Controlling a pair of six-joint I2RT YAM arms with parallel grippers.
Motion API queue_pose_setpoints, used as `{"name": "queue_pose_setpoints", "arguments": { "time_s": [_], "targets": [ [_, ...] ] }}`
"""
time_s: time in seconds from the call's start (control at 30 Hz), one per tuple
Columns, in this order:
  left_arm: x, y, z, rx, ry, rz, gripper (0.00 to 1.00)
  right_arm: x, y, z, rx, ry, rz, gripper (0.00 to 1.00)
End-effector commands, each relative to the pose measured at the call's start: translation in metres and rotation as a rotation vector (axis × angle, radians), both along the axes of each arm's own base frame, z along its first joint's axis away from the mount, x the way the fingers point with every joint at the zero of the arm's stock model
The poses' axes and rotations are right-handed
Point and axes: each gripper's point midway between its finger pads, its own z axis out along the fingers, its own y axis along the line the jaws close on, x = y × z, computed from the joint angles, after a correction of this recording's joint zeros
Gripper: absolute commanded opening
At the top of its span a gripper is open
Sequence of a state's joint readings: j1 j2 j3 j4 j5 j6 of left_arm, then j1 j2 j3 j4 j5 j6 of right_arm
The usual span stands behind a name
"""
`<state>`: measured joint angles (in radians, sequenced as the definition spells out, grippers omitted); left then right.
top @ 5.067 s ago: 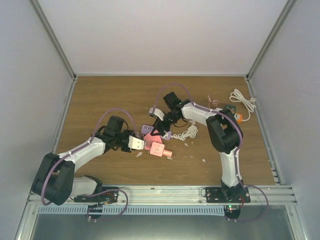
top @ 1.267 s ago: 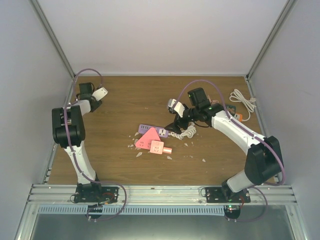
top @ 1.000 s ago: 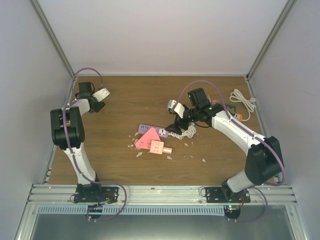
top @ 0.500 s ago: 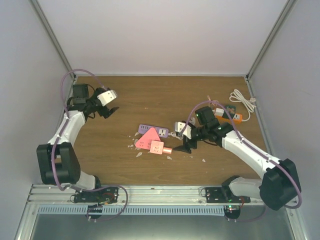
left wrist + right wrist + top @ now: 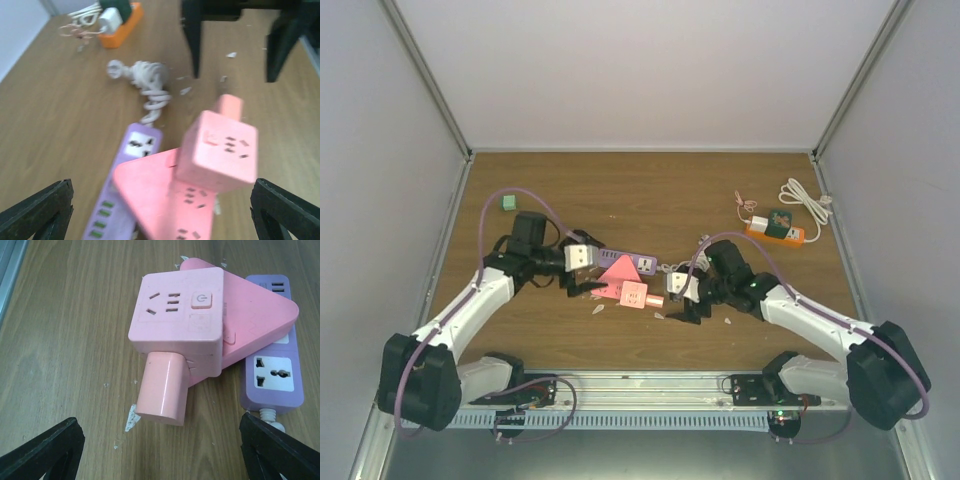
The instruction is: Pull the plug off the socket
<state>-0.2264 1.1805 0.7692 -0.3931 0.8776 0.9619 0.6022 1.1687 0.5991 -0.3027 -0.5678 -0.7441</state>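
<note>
Left hand (image 5: 160, 200): fingers spread wide and clamping nothing. It is held high at the left of a pink cluster and points across it.
Right hand (image 5: 160, 427): fingers also spread wide and empty, facing the same cluster from the opposite side. Its two dark fingers (image 5: 192, 40) show at the top of the left wrist view.
Between the hands: a pink cube socket (image 5: 175, 322) with a round pink stub overlaps a pink triangular strip (image 5: 262, 315). That strip lies over a purple power strip (image 5: 272, 372).
Just beyond: a coiled white cord (image 5: 150, 87) lies at the purple strip's end.
Socket (image 5: 775, 233): a short orange rectangular block, flat on the far right of the surface and well apart from both hands.
Plug: a white plug (image 5: 758, 224) sits on the socket's top, beside a dark green piece (image 5: 783, 221).
Hard to make out: the left wrist view is blurred and cuts the green piece off at its upper edge, so I cannot tell what that piece is.
Surface (image 5: 620, 185): brown wood grain, strewn with small pale scraps. A small green block (image 5: 507, 203) lies near the far left corner, and a loose white cable (image 5: 805, 203) lies beyond the socket.
Room: plain pale walls, with metal frame posts at the corners.
</note>
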Motion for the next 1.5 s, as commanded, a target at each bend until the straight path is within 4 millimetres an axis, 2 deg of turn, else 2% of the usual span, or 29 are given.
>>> {"name": "queue_pose_setpoints", "arguments": {
  "time_s": [0.0,0.23,0.37,0.57,0.7,0.9,1.2,1.47],
  "targets": [
    [-0.027,-0.021,-0.008,-0.008,-0.055,-0.1,0.97,0.004,0.012,0.001,0.016,-0.101,0.005,0.84],
    [-0.042,-0.044,-0.044,0.099,-0.082,-0.138,0.98,0.014,0.021,-0.011,-0.04,-0.189,-0.046,0.78],
    [-0.048,-0.05,-0.054,0.109,-0.114,-0.153,0.99,0.022,0.024,-0.011,-0.043,-0.23,-0.082,0.77],
    [-0.045,-0.06,-0.071,0.151,-0.191,-0.132,0.99,0.012,0.029,-0.025,-0.083,-0.223,-0.047,0.72],
    [-0.045,-0.069,-0.07,0.134,-0.224,-0.134,0.99,0.007,0.034,-0.029,-0.096,-0.254,-0.026,0.66],
    [-0.037,-0.07,-0.074,0.138,-0.3,-0.084,0.88,0.016,0.031,-0.036,-0.127,-0.291,-0.055,0.57],
    [-0.043,-0.074,-0.082,0.125,-0.282,-0.122,0.78,0.023,0.031,-0.034,-0.126,-0.323,-0.083,0.48],
    [-0.036,-0.075,-0.09,0.152,-0.276,-0.101,0.55,0.021,0.029,-0.035,-0.136,-0.321,-0.073,0.35]
  ]
}}
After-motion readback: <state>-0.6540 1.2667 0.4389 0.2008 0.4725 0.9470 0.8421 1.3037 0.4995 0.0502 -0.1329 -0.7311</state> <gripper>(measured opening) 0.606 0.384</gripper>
